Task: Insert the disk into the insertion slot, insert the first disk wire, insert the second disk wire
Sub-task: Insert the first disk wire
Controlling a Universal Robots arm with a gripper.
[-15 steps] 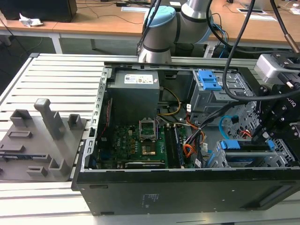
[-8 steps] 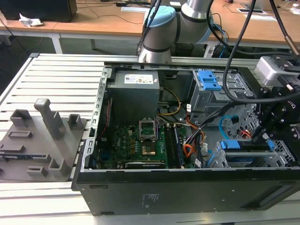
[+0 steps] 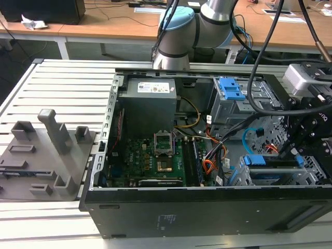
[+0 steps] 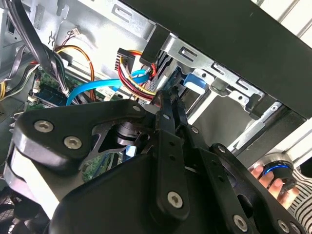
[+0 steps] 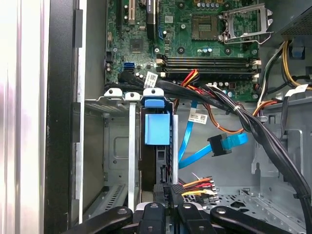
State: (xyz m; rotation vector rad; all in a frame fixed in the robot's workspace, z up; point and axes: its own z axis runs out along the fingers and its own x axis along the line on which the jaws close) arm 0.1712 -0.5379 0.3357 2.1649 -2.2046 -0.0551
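Note:
The disk point(image 5: 157, 129) sits in its bright blue carrier inside the grey insertion slot point(image 5: 132, 146), near the front corner of the open case in the exterior view's right point(image 3: 254, 160). My gripper point(image 5: 167, 191) is at the disk's rear end, shut on the small black plug of the first disk wire point(image 5: 200, 184), whose orange, red and yellow strands run off to one side. In the second wrist view the closed fingertips point(image 4: 168, 100) lie against that bundle point(image 4: 136, 80). The second disk wire point(image 5: 222, 145), light blue with a black plug, hangs free beside the slot point(image 3: 249, 136).
The taller cage with a blue latch point(image 3: 231, 88) stands behind the slot. The motherboard point(image 3: 155, 161) and power supply point(image 3: 150, 104) fill the case's left half. Thick black cables point(image 5: 253, 126) cross nearby. A grey fixture point(image 3: 46, 150) lies left; a person's hand point(image 4: 265, 178) is outside the case.

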